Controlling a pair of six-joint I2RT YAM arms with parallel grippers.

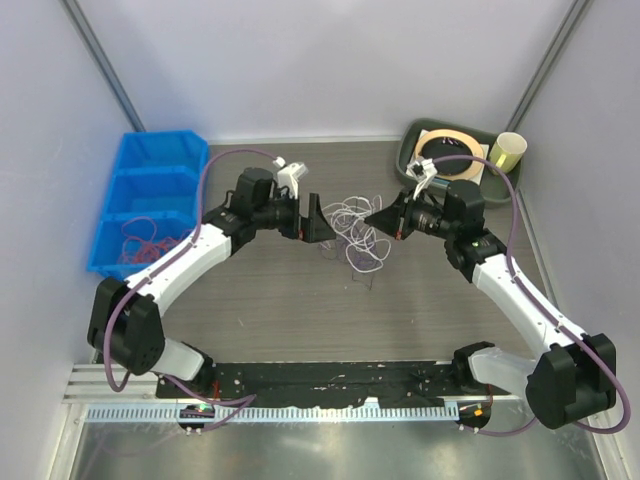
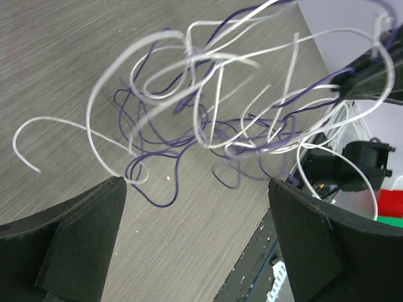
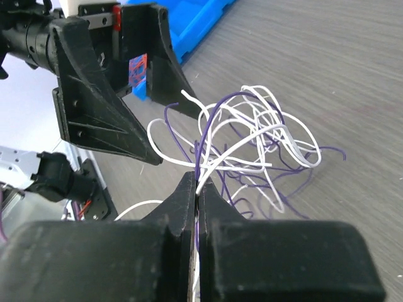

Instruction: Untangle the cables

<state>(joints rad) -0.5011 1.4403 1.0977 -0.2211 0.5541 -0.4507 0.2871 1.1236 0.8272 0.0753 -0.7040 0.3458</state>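
The cables (image 1: 353, 228) are a loose tangle of thin white and purple wires at the table's middle, lifted partly off the wood. My right gripper (image 1: 376, 217) is shut on a white and a purple strand at the tangle's right side; the pinch shows in the right wrist view (image 3: 197, 184). My left gripper (image 1: 320, 222) is open, just left of the tangle. In the left wrist view its fingers (image 2: 94, 220) stand wide apart with the cables (image 2: 208, 113) ahead of them, none between the tips. Some orange-red wires (image 1: 140, 243) lie in the blue bin.
A blue three-compartment bin (image 1: 150, 160) stands at the far left. A green tray (image 1: 415, 135) with tape rolls and a yellow cup (image 1: 508, 150) stand at the back right. A black strip (image 1: 340, 378) runs along the near edge.
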